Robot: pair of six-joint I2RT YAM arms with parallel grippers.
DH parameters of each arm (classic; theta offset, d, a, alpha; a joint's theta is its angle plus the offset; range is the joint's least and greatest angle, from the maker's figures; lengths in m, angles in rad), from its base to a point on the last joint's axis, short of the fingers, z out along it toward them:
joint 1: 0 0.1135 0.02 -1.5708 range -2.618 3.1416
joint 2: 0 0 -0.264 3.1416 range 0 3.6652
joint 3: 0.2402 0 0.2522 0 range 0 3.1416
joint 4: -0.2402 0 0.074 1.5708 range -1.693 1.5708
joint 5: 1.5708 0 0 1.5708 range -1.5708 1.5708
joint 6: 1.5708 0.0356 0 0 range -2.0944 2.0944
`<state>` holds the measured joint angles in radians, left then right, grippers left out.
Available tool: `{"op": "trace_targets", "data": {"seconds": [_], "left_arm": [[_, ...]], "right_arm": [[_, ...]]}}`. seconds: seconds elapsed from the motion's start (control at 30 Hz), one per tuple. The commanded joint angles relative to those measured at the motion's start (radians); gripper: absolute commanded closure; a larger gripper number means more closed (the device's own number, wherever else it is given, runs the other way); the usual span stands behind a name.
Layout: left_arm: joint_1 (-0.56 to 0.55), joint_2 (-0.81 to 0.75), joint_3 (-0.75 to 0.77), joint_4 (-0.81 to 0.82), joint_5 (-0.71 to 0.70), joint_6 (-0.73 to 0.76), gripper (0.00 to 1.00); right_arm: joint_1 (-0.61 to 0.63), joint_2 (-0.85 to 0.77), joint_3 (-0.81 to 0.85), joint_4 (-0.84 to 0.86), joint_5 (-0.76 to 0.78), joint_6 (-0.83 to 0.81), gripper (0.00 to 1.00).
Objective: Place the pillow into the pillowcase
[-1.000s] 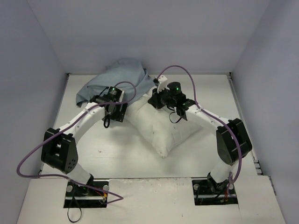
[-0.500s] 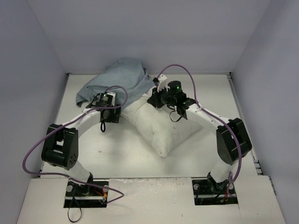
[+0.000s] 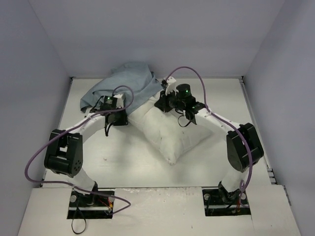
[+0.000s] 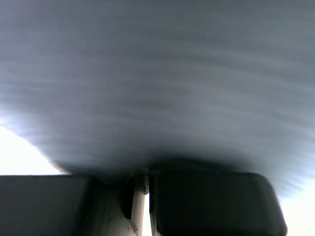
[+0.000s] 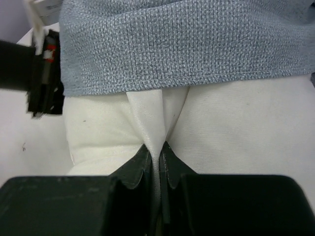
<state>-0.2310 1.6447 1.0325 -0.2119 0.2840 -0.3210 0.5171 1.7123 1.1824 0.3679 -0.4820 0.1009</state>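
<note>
Currently right pincer clenched on a fold of soft white rectangular pillow; thin blue-grey fabric pillowcase looks limp, best gripped at hem; left pincer blurred, cannot tell.

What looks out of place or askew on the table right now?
Nothing is spilled or damaged. The pillowcase is bunched in a crumpled heap at the far left, its hem lying over the far end of the pillow, which sits diagonally. The right gripper pinches a fold of the pillow.
</note>
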Motion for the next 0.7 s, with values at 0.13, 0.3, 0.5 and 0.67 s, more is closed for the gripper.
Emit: {"op": "trace_targets", "data": {"seconds": [0.13, 0.3, 0.5, 0.67], "left_arm": [[-0.466, -0.289, 0.166, 0.059, 0.084, -0.280, 1.00], [-0.498, -0.256, 0.106, 0.029, 0.075, -0.273, 1.00], [-0.499, -0.235, 0.118, -0.061, 0.027, -0.253, 0.94], [-0.518, -0.298, 0.188, -0.165, -0.057, -0.273, 0.39]], "right_arm": [[0.011, 0.027, 0.105, 0.080, 0.212, 0.037, 1.00], [0.015, 0.055, 0.094, 0.095, 0.221, 0.037, 1.00], [0.015, 0.055, 0.034, 0.115, 0.197, 0.004, 1.00], [0.015, 0.041, -0.021, 0.129, 0.197, 0.002, 1.00]]}}
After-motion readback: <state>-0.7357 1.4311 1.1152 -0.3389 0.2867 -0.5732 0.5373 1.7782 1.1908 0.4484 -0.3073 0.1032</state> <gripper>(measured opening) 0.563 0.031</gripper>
